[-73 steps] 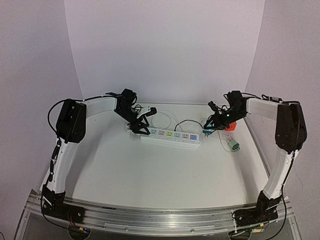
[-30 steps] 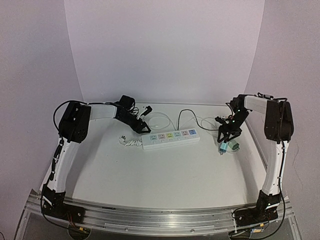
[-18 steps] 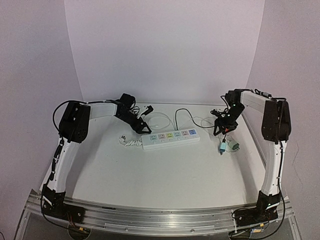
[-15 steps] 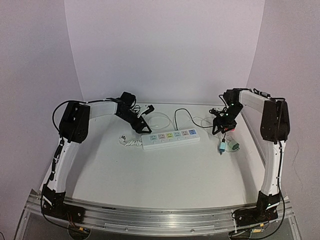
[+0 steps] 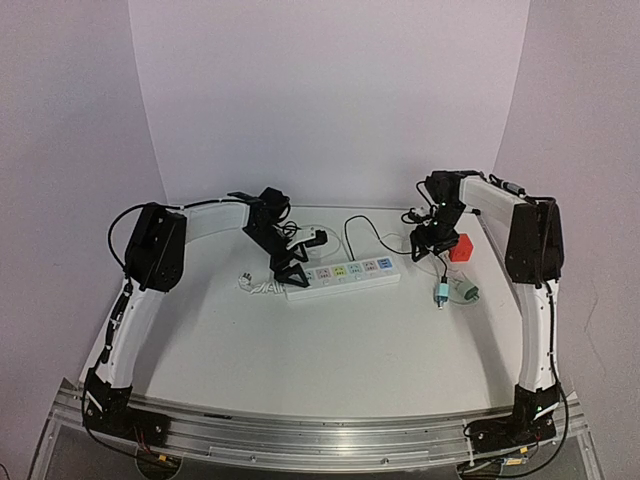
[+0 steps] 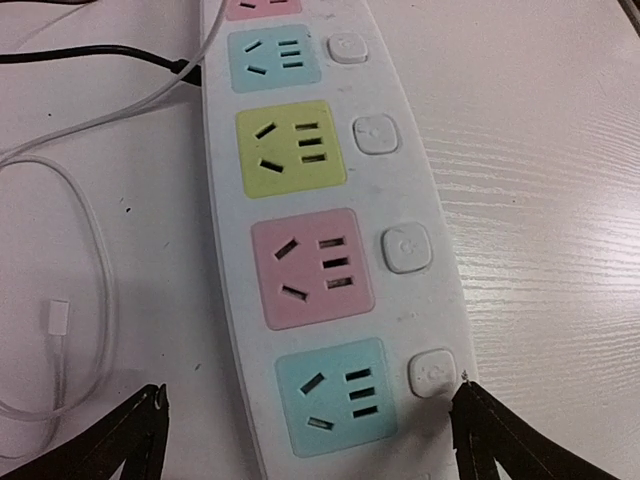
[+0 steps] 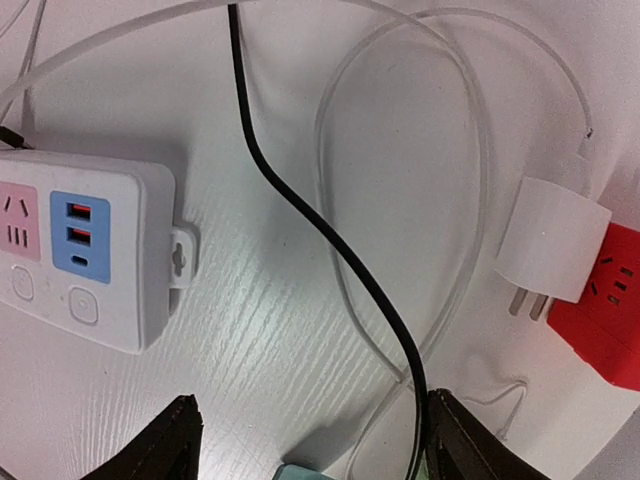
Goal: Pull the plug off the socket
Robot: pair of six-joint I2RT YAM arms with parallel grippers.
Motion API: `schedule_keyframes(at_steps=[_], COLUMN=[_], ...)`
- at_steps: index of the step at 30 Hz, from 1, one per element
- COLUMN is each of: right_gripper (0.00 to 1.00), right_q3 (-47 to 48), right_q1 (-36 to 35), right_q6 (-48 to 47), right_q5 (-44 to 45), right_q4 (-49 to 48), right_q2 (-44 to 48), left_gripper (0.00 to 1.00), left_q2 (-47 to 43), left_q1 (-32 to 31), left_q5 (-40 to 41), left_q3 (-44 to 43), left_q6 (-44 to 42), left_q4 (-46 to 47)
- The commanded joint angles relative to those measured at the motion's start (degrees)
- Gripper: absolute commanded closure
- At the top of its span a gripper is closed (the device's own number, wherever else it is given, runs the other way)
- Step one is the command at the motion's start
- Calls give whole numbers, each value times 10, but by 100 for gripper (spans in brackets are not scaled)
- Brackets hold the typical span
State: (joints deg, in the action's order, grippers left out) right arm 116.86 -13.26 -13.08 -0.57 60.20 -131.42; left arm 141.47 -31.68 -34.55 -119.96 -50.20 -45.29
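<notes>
The socket (image 5: 345, 274) is a long white power strip with coloured outlets, lying across the middle of the table. In the left wrist view every outlet on the socket (image 6: 320, 250) is bare. My left gripper (image 5: 293, 268) hangs open over its left end, and the black fingers of that gripper (image 6: 310, 445) stand one at each long side of the strip. The plug (image 5: 441, 293), teal with a black cable (image 7: 330, 230), lies loose on the table right of the strip. Behind it my right gripper (image 5: 420, 248) is open and holds nothing. In the right wrist view this gripper (image 7: 320, 455) has a corner of the plug (image 7: 300, 472) below it.
A red cube adapter (image 5: 460, 247) with a white charger (image 7: 550, 245) against it sits at the right. A greenish plug (image 5: 468, 291) lies beside the teal one. Thin white cables (image 6: 90, 300) loop behind the strip. Its USB end (image 7: 85, 250) faces right.
My left gripper has opened and shifted right over the strip's left end. My right gripper has come down and let go of the teal plug, which now lies on the table.
</notes>
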Motion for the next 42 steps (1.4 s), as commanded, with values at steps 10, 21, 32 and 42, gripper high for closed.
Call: schedule_keyframes(at_steps=[10, 21, 32, 42], right_gripper=[26, 23, 23, 25], right_q3=[40, 27, -71, -164], right_q1=[-15, -36, -41, -41], right_q6=[18, 11, 45, 107], right_q5=[98, 171, 128, 57], right_q4=[3, 3, -12, -21], right_q2=[-9, 33, 105, 177], left_gripper=[0, 0, 1, 1], left_q2=[-20, -24, -33, -34], left_q1=[-10, -38, -55, -41], left_q5=[24, 80, 230, 302], left_q3=[-76, -24, 74, 80], left_q6=[-63, -3, 19, -4], left_q4=[-123, -65, 37, 110])
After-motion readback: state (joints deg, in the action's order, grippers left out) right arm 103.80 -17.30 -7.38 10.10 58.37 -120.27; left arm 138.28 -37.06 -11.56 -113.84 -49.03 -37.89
